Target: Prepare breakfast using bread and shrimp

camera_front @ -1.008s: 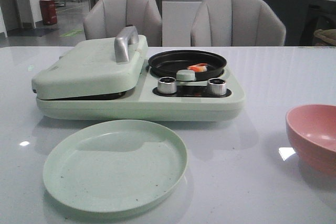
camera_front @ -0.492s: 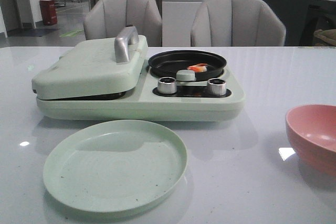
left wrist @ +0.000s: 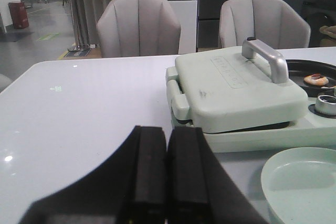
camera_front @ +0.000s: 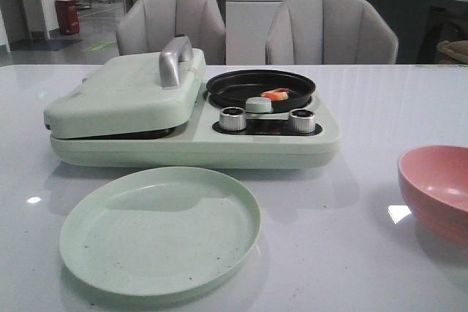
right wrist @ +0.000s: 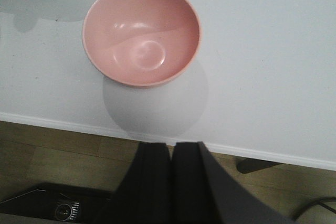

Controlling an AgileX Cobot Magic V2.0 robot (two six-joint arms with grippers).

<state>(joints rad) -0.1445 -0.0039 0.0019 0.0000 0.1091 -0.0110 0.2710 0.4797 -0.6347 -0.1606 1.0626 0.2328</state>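
The shrimp is small, curled, orange-red and white. It lies in the black round pan of the pale green breakfast maker. It also shows in the left wrist view. The maker's lid with its silver handle is shut. No bread is in view. My left gripper is shut and empty, above the table to the left of the maker. My right gripper is shut and empty, over the table's front edge near the pink bowl. Neither gripper shows in the front view.
A pale green plate lies in front of the maker. The pink bowl stands at the right. Two silver knobs and a pale green button are on the maker's front. Two grey chairs stand behind the table.
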